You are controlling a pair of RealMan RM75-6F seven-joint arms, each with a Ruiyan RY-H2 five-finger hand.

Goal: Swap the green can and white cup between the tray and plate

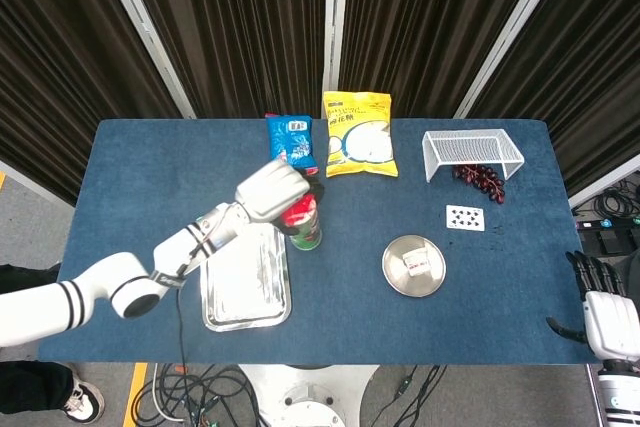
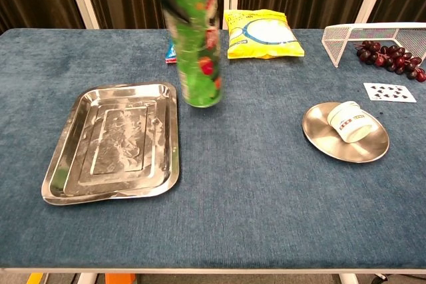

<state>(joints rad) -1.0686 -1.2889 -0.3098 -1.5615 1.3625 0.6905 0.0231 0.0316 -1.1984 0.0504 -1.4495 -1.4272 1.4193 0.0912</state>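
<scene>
My left hand point(image 1: 272, 187) grips the top of the green can point(image 2: 196, 38), a tall tube with a red lid, and holds it upright just right of the steel tray point(image 2: 112, 141). The can point(image 1: 303, 222) is blurred in the chest view; I cannot tell whether it touches the cloth. The tray point(image 1: 245, 277) holds nothing. The white cup point(image 2: 347, 121) lies on its side on the round metal plate point(image 2: 319, 132) at the right; the head view shows the cup point(image 1: 418, 263) on the plate point(image 1: 396, 272) too. My right hand point(image 1: 603, 305) hangs open off the table's right front corner.
A blue snack bag point(image 1: 290, 147) and a yellow bag point(image 1: 357, 134) lie at the back, the blue one close behind the can. A white wire basket point(image 1: 470, 152), dark grapes point(image 1: 482, 178) and a playing card point(image 1: 464, 217) are at the back right.
</scene>
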